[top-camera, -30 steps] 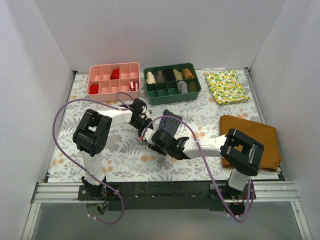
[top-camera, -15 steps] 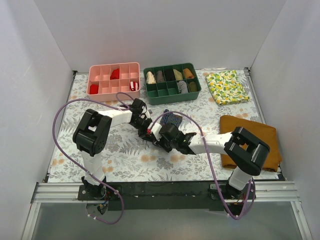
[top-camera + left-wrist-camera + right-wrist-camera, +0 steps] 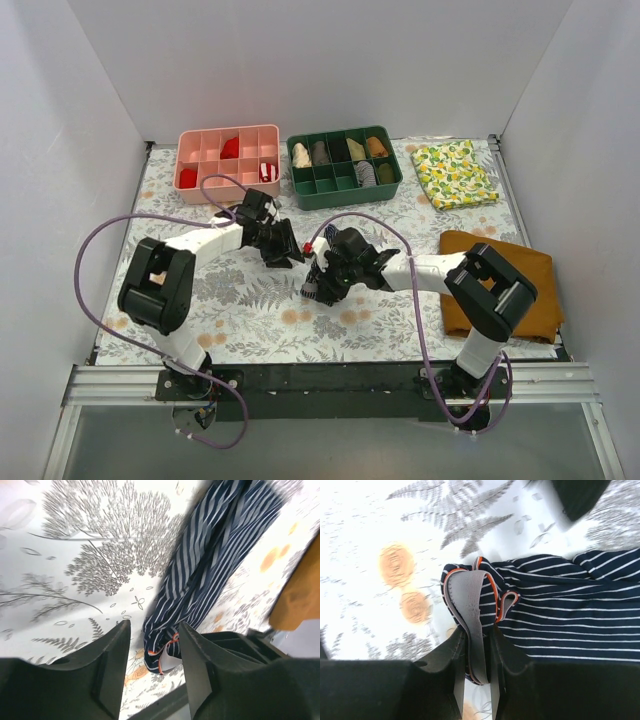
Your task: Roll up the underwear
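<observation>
Right gripper [image 3: 474, 647] is pinching the grey, orange-edged waistband of the underwear [image 3: 570, 615], with the jaws closed on the folded elastic. Left gripper [image 3: 153, 629] is hovering at the strip's other side, fingers spread and clamping nothing. Underwear is lying bunched in a long strip mid-table on the floral cover [image 3: 230, 310], in front of the green tray [image 3: 345, 203].

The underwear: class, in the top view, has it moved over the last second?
Yes. The underwear has shifted away from the green tray, toward the arms' bases, and is now bunched and pinched by the right gripper.
</observation>
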